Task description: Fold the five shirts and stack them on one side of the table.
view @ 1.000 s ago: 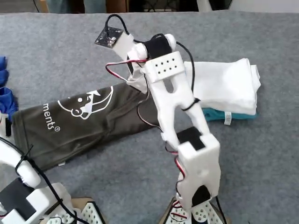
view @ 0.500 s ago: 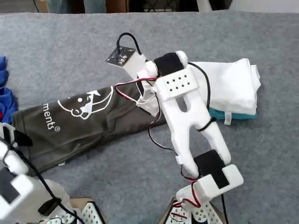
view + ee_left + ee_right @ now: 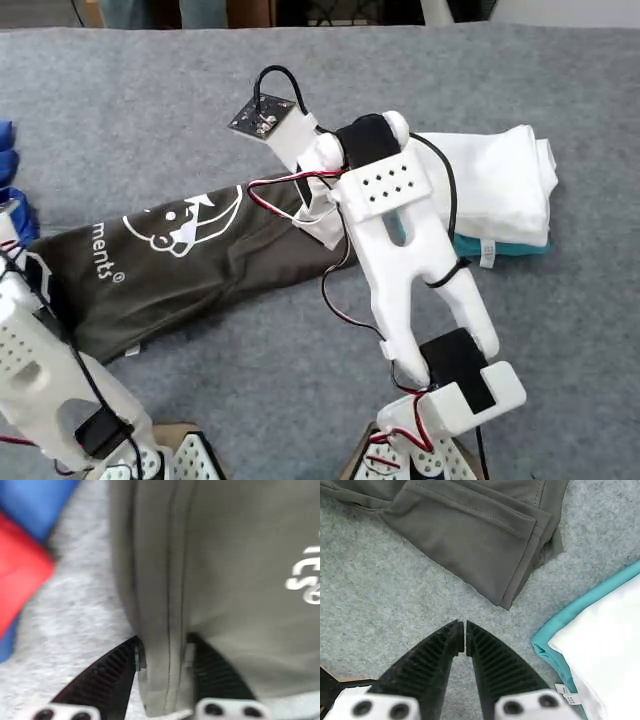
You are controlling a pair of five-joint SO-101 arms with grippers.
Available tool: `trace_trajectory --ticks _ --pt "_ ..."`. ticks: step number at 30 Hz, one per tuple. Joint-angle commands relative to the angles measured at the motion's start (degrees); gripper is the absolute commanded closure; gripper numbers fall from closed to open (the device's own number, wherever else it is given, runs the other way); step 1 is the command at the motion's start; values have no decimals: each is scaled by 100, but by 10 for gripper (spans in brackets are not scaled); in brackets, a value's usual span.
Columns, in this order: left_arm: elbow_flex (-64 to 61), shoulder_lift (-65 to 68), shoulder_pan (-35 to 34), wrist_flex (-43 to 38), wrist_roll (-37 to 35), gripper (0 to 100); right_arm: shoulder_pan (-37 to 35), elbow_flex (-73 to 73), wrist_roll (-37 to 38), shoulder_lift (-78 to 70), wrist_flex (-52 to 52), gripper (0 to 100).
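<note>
A dark olive shirt with a white print lies folded into a long strip across the grey table cloth. My left gripper is at its left end, and in the left wrist view the left gripper is closing on the folded edge of the olive shirt, fabric filling the gap. My right gripper hovers at the shirt's other end. From its wrist, the right gripper is shut and holds nothing, just off the olive shirt's corner.
A folded white shirt lies on a folded teal shirt at the right; the white shirt and teal shirt sit close to the right gripper. Blue cloth lies at the left edge, and blue cloth and red cloth are beside the left gripper.
The left arm has come down from the front left onto the olive shirt's left end and is closing on it. The right arm drew back slightly from the shirt's right end.
</note>
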State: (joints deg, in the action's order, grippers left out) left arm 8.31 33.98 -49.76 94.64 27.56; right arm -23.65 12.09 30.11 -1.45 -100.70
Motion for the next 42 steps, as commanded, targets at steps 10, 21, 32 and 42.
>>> trace_trajectory --ticks 10,21,32,42 --pt "1437 378 321 615 -369 971 -35 22 -246 286 -18 977" --pt "813 -1618 2202 615 -1521 971 352 971 -202 286 -18 977" --pt "804 -1881 4119 615 -2637 971 1785 3292 9 233 -9 975" --pt "1358 -1837 5859 589 -3288 971 2910 3064 475 233 -9 974"
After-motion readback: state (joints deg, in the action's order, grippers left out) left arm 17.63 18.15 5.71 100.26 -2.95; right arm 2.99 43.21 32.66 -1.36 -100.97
